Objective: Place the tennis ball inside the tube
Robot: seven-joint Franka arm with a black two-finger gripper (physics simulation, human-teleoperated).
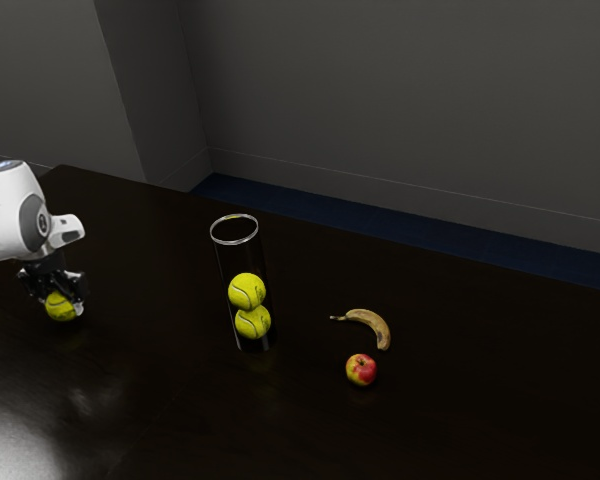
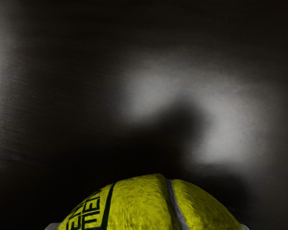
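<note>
Clearly fuzzy, the yellow-green tennis ball point(image 1: 59, 308) sits pinched in the black gripper point(image 1: 64, 303), with pale fingertips point(image 1: 78, 309) against its two sides; a grey seam and dark lettering cross its felt in the wrist view. Whether it touches the bench point(image 1: 160, 400) is hard to tell from here. The bench top is dark and glossy, with a faint grain and a whitish sheen near the exterior view's lower left.

The tube point(image 1: 235, 242) is a clear, slender cylinder standing upright, its round rim catching a thin light. Inside it, two more felt balls are stacked, the upper one point(image 1: 247, 291) resting on the lower one point(image 1: 253, 322). Past it lie a curved, brown-flecked banana point(image 1: 369, 322) and, near that, a round red and yellow apple point(image 1: 361, 369).

The white arm point(image 1: 15, 215) comes in from the exterior view's left, bent at the wrist, with the gripper pointing down, well below the level of the tube's rim. A dark stretch of bench separates the held ball from the tube, and inside the tube there is room between the upper ball and the rim. The bench's far edge runs behind everything, alongside a blue floor strip point(image 1: 380, 235) and a grey wall point(image 1: 400, 100).
</note>
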